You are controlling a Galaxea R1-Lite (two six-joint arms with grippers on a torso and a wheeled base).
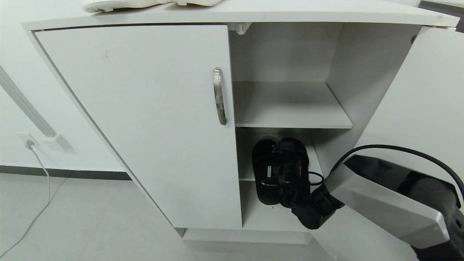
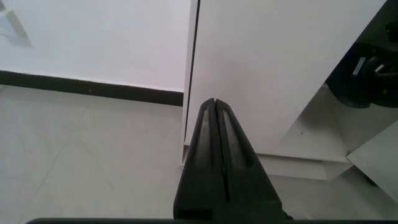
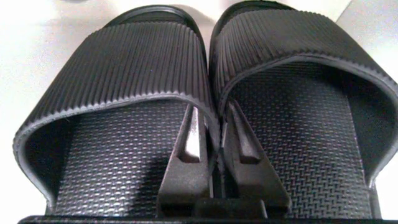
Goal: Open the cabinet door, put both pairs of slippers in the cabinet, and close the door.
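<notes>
My right gripper (image 3: 214,112) is clamped on the black slippers (image 1: 281,170), low inside the cabinet (image 1: 362,72). The left gripper (image 2: 214,106) is pressed together, empty. If I release too near the front edge, they could spill out.

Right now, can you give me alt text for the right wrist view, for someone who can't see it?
A pair of black slippers lies side by side on a white surface, ribbed straps arching toward the camera. The right gripper is clamped on the adjoining inner edges of the two straps.
</notes>
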